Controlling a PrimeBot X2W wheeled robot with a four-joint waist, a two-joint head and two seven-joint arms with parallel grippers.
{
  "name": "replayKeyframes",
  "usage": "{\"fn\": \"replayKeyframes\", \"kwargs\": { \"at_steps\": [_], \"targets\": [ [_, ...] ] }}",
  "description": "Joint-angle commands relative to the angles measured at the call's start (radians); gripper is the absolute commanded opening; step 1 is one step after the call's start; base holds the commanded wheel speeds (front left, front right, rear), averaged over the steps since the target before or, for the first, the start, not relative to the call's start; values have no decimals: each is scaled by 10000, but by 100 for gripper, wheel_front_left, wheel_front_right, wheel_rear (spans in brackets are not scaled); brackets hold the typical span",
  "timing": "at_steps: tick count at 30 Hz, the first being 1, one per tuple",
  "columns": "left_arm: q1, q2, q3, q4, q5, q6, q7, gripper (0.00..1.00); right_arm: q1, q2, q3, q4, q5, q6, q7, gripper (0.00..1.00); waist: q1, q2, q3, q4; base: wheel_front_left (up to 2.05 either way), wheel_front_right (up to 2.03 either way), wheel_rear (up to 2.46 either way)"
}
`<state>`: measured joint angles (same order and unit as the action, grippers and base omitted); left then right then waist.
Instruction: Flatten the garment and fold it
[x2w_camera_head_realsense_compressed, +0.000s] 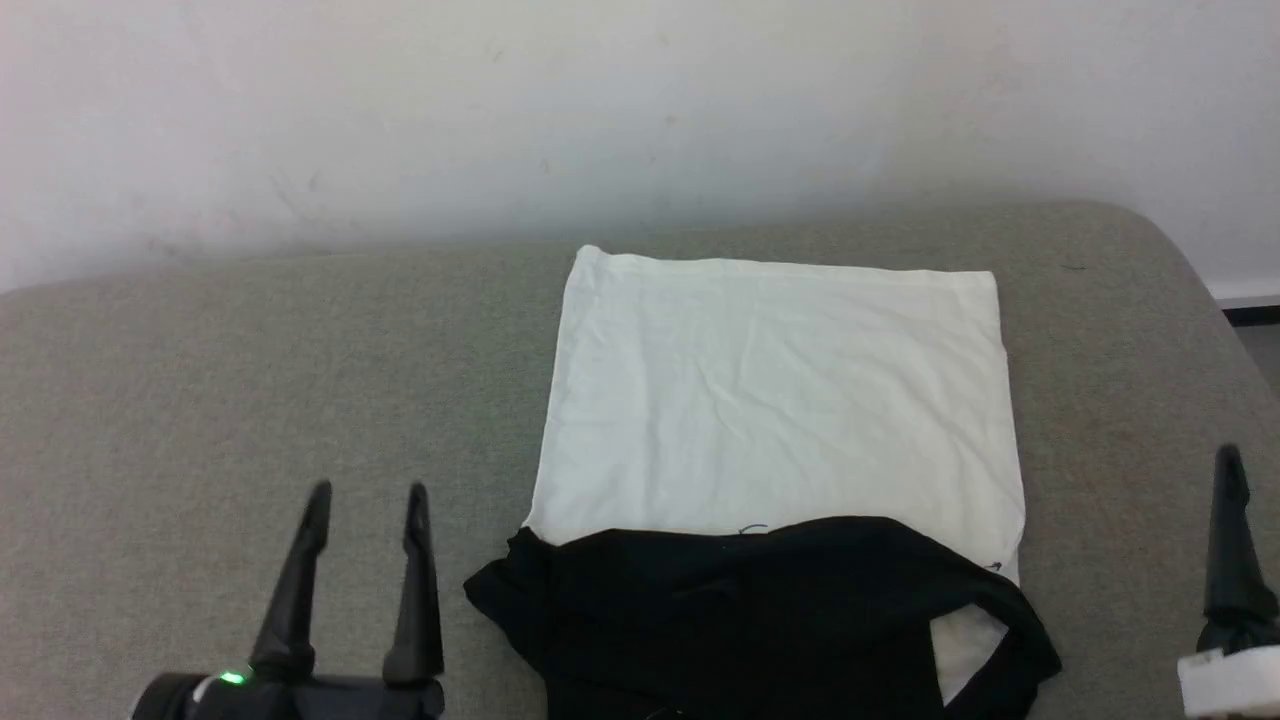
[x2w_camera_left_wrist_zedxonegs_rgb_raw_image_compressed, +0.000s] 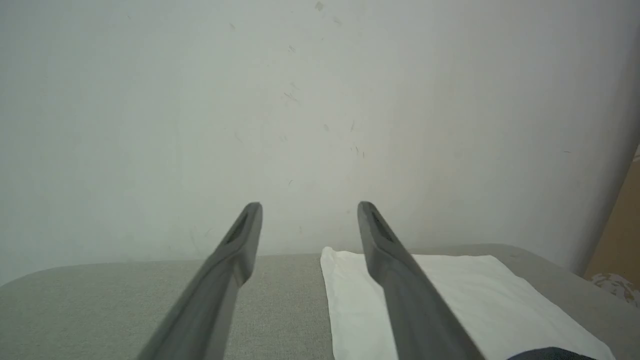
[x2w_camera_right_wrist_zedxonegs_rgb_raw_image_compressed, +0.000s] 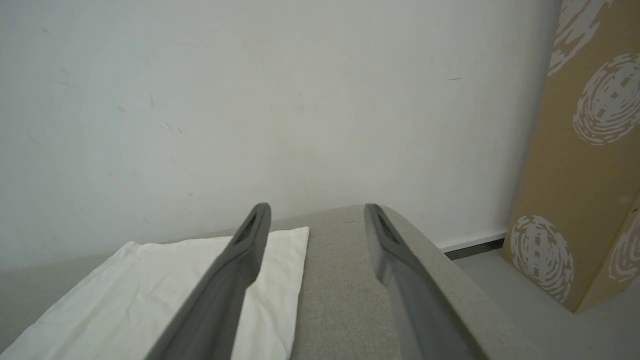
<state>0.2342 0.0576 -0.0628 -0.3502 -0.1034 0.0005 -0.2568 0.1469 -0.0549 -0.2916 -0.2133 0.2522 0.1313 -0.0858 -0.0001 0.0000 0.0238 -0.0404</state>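
Observation:
The garment lies on the grey padded surface as a neat white rectangle, with its black shoulder part folded over the near end. My left gripper stands open at the lower left, apart from the cloth's left edge, with nothing between its fingers. One dark finger of my right gripper rises at the right edge of the head view, off the cloth. In the left wrist view the open left gripper points at the wall with the garment to its right. The right gripper is open and empty, the garment to its left.
A pale wall runs behind the surface. The surface's rounded right edge drops to a grey floor. A brown cardboard box with white prints leans against the wall on the right.

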Motion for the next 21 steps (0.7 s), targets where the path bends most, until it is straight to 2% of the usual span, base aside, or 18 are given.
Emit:
{"fn": "replayKeyframes", "kwargs": {
  "at_steps": [1, 13, 17, 21],
  "targets": [
    [232, 43, -73, 135, 207, -60, -49, 100, 240, 44, -7, -42, -211, -6, -72, 100, 1, 0, -38, -100, 0, 0, 0],
    [-152, 123, -82, 264, 525, 45, -49, 100, 214, 46, 368, -318, -468, -6, -68, 100, 1, 0, 476, -28, 0, 0, 0],
    [-1472, 465, -225, 305, 621, -319, 423, 100, -60, 46, 556, -601, -486, -6, -28, 100, 1, 0, 1098, 33, 0, 0, 0],
    [-3809, 926, -607, 387, 650, -870, 1478, 100, -466, 46, 698, -901, -475, -6, -41, 100, 1, 0, 1937, 62, 0, 0, 0]
  ]
}}
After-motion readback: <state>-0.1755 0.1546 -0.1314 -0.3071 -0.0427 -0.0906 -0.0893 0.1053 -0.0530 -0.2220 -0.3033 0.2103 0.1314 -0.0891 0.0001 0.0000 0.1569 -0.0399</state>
